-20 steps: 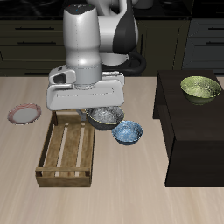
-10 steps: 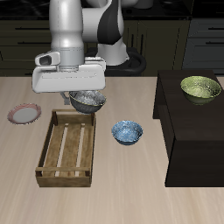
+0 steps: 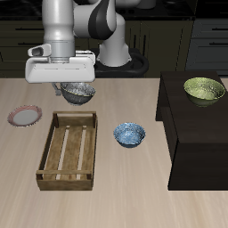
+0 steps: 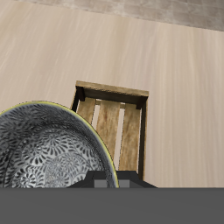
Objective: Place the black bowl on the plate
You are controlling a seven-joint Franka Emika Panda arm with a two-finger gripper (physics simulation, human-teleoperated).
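My gripper (image 3: 73,85) is shut on the black bowl (image 3: 77,92) and holds it in the air above the table, behind the far end of the wooden crate. The bowl's silvery speckled inside fills much of the wrist view (image 4: 48,162). The plate (image 3: 25,116), with a pink-red rim and pale centre, lies on the table beside the crate, nearer the table's front edge than the bowl and to its side. The plate is out of the wrist view.
A slatted wooden crate (image 3: 68,151) sits below and in front of the gripper; it also shows in the wrist view (image 4: 112,122). A blue patterned bowl (image 3: 129,134) lies beside it. A yellow-green bowl (image 3: 204,89) sits on a dark cabinet (image 3: 198,138).
The gripper has carried the black bowl up and sideways toward the plate's side, from beside the blue bowl to behind the crate's far end.
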